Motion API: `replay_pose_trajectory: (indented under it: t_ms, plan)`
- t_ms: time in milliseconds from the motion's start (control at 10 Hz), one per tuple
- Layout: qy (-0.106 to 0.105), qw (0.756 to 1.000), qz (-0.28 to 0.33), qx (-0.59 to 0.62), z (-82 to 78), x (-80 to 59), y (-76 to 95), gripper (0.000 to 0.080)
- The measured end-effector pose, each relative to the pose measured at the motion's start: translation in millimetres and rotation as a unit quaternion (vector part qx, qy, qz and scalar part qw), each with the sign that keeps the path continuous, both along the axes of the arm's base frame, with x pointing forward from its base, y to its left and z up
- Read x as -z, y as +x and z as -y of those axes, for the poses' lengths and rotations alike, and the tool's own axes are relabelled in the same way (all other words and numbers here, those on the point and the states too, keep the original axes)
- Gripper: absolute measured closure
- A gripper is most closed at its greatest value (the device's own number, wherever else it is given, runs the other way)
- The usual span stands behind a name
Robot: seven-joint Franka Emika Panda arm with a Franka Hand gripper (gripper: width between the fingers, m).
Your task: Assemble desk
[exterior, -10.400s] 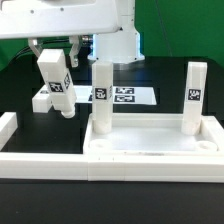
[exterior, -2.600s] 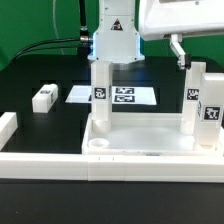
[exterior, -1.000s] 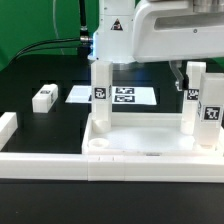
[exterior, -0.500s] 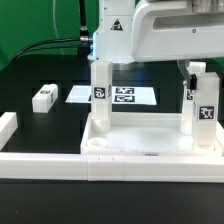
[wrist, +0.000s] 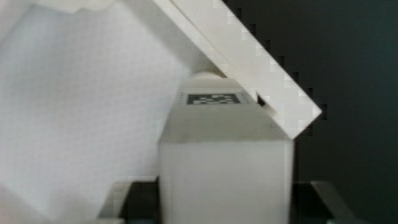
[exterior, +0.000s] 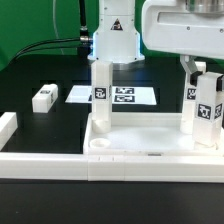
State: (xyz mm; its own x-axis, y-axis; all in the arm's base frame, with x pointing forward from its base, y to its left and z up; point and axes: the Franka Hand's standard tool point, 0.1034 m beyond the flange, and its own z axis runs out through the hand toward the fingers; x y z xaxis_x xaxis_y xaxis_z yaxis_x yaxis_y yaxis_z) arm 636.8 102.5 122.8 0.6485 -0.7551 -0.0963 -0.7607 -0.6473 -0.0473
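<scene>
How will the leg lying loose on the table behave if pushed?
The loose leg looks like rigid white plastic, so likely stiff. Lying flat on square sides, it should slide rather than roll. Small and blocky, it is probably light and may skid or twist.

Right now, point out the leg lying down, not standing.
The leg on the table at the exterior view's left, apart from the desk top. The others stand upright: two in its sockets, the held leg in the gripper.
</scene>
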Motion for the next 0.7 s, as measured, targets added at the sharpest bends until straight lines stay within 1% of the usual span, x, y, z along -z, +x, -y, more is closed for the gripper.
replay_pose_trajectory:
  t_ms: [100,200,300,400,500,700]
  plan:
    - [0.001,0.998,-0.002,0.065,0.4,0.7,0.8,0.051]
    - [0.003,0.989,-0.01,0.145,0.3,1.0,0.9,0.051]
    - [0.003,0.975,-0.018,0.223,0.1,1.1,1.1,0.051]
    - [0.001,0.966,-0.023,0.258,0.1,0.7,1.7,0.0509]
    - [0.001,0.962,-0.025,0.272,0.3,0.6,2.0,0.0509]
    - [0.001,0.969,-0.021,0.245,0.8,0.8,2.1,0.05]
